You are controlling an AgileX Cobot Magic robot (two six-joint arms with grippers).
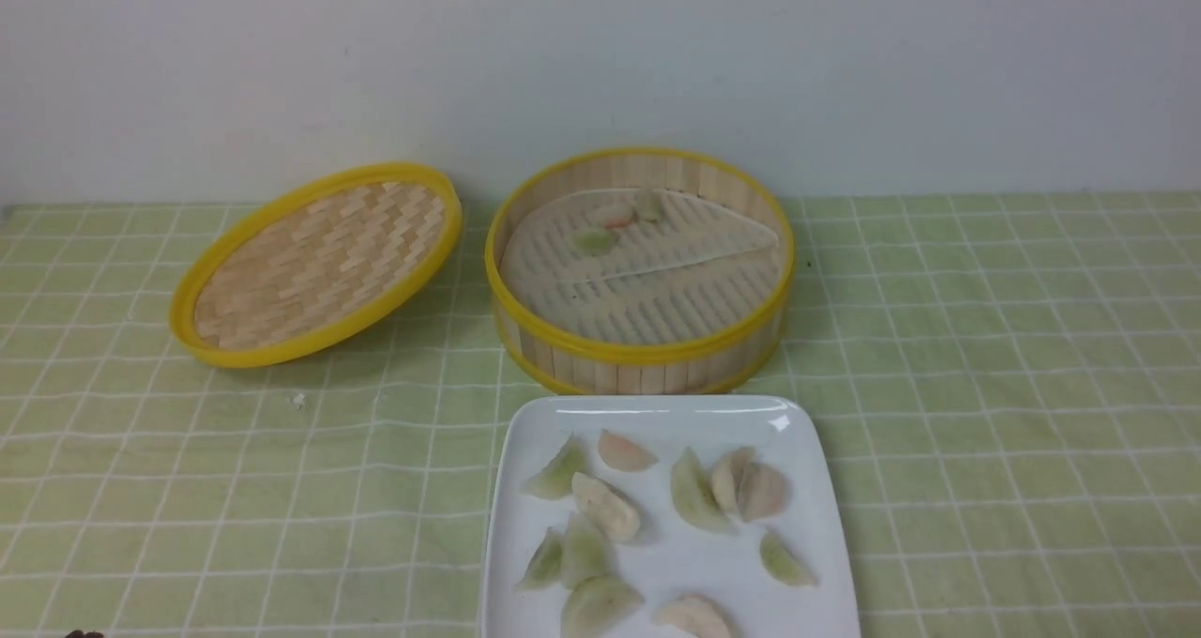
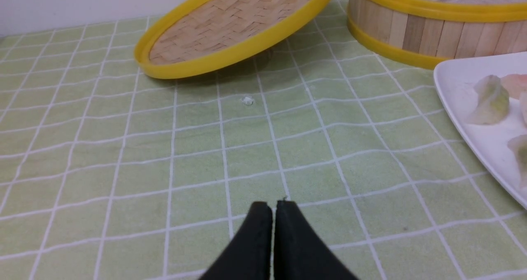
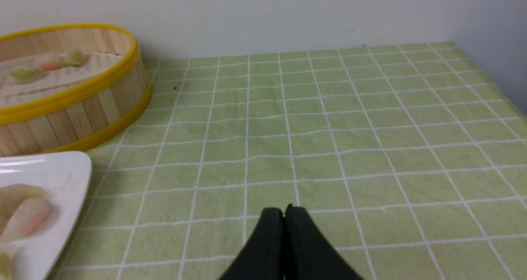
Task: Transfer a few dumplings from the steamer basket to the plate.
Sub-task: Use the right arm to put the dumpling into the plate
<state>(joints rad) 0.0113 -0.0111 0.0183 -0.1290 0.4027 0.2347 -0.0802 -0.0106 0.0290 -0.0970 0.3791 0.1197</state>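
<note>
The black-tipped left gripper has its slim fingers pressed together with nothing between them, and the black-tipped right gripper is closed the same way, each over green checked cloth.

Nearest the robot, the glossy white rounded-square plate carries a scatter of crescent dumplings, among them a pale green one with a translucent skin and a pinkish one. Just beyond it, three more dumplings, two greenish and one pink, lie towards the far side of the round bamboo steamer basket with yellow rims.

The dumplings should prove light, soft and perhaps tacky, with skins that could tear under a hard pinch. A gentle grip across the plump middle, fingers straddling the fold, would likely serve better than tugging at a thin edge, which might rip or drag up the pale perforated liner.

The plate's near edge is cut off by the front view, and the lowest dumplings with it. In the basket, the pink dumpling sits so close to its neighbours that contact cannot be settled. Only the tips of the grippers show, in the wrist views.
</note>
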